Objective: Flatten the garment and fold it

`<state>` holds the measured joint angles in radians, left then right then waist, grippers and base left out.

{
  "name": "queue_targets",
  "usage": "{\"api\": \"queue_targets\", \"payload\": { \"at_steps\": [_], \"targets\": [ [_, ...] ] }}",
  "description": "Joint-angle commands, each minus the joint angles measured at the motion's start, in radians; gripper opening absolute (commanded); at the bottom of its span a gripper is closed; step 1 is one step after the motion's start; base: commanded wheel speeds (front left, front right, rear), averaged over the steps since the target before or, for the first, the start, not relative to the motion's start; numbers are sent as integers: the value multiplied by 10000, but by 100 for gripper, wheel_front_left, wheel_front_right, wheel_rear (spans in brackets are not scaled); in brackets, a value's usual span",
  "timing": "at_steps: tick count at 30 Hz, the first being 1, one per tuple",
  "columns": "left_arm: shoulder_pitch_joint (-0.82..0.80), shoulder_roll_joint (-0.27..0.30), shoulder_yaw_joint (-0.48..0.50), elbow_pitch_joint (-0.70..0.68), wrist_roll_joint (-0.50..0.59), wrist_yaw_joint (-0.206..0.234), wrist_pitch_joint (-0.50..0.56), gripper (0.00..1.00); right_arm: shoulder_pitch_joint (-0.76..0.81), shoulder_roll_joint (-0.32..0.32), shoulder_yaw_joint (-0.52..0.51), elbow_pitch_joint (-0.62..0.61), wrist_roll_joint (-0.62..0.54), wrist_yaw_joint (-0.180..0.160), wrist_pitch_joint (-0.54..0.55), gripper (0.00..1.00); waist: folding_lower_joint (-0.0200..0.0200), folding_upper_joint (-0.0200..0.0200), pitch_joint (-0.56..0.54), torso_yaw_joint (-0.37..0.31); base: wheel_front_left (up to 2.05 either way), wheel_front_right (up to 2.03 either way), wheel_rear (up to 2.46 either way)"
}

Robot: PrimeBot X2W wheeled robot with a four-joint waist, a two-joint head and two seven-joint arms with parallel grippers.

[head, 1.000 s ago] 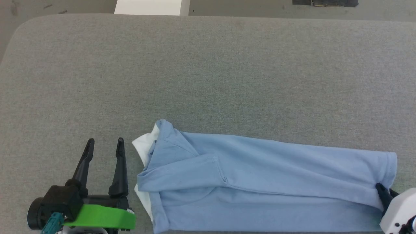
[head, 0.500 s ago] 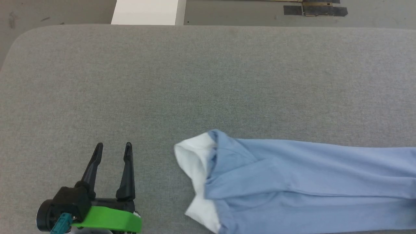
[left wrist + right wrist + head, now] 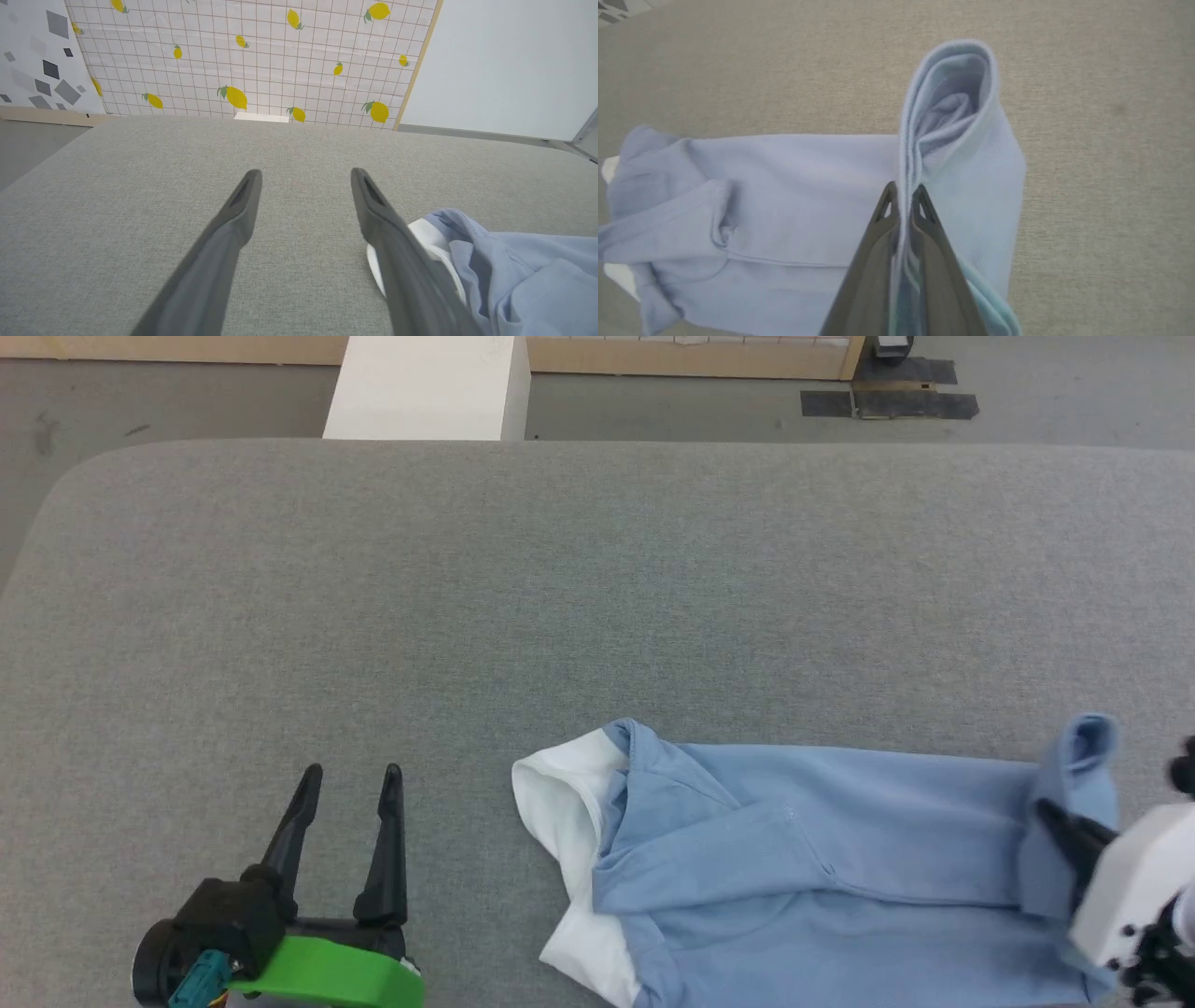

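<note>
The light blue polo shirt [image 3: 840, 859] lies folded lengthwise along the near edge of the grey table [image 3: 560, 597], its white collar part [image 3: 560, 812] pointing left. My right gripper [image 3: 1060, 821] is shut on the shirt's hem end [image 3: 952, 116] and holds it lifted, curled over the body of the shirt [image 3: 784, 196]. My left gripper [image 3: 350, 775] stands open over bare table, left of the collar and apart from it. In the left wrist view the collar [image 3: 430, 233] lies just beside the right finger [image 3: 387, 233].
A white box [image 3: 425, 392] stands beyond the table's far edge, with dark floor tape [image 3: 887, 401] further right. A lemon-patterned wall panel [image 3: 257, 60] rises behind the table.
The camera has shifted, so the whole scene sits lower. The right gripper has lifted the hem end and carried it left over the shirt. The left gripper stays open.
</note>
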<state>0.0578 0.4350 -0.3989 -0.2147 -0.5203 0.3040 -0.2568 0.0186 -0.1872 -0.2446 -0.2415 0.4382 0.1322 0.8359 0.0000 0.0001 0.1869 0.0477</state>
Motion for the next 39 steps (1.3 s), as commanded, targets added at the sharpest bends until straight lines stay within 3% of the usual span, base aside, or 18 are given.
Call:
{"api": "queue_targets", "payload": {
  "at_steps": [1, 7, 14, 22, 30, 31, 32, 33, 39],
  "targets": [
    [-49, -89, 0, 42, -29, -73, -49, 100, 73, 78, 282, -292, 131, -15, 201, 0, 0, -1, -44, 69, 0, 0, 0],
    [-83, -174, -28, 175, -114, -233, -49, 100, -216, 311, 1876, -1317, 657, -15, 998, 0, 0, -1, -55, 326, 0, 0, 0],
    [-200, -296, -7, 280, -124, -364, -49, 100, -1138, 683, 3966, -1334, 823, -15, 1221, 0, 0, -1, 75, 617, 0, 0, 0],
    [-477, -570, -41, 425, -69, -514, -49, 100, -2364, 1128, 5629, 138, 353, -15, 396, 0, 0, -1, 350, 993, 0, 0, 0],
    [-494, -785, 14, 659, -27, -666, -49, 100, -3069, 1361, 6382, 2969, -356, -15, -1496, 0, 0, -1, 292, 1159, 0, 0, 0],
    [-494, -805, 13, 694, -28, -683, -49, 100, -3161, 1363, 6498, 3331, -311, -15, -1790, 15, 0, -1, 261, 1163, 0, 0, 0],
    [-494, -818, 10, 723, -34, -699, -49, 100, -3215, 1365, 6556, 3615, -227, -15, -2027, 42, 0, -1, 234, 1159, 0, 0, 0],
    [-496, -828, 3, 759, -43, -720, -49, 100, -3293, 1366, 6663, 3972, -150, -15, -2244, 100, 0, -1, 204, 1148, 0, 0, 0],
    [-539, -872, -50, 896, -88, -801, -49, 100, -3652, 1368, 7242, 5081, 530, -15, -2902, 100, 0, -1, 57, 982, 0, 0, 0]
  ]
}}
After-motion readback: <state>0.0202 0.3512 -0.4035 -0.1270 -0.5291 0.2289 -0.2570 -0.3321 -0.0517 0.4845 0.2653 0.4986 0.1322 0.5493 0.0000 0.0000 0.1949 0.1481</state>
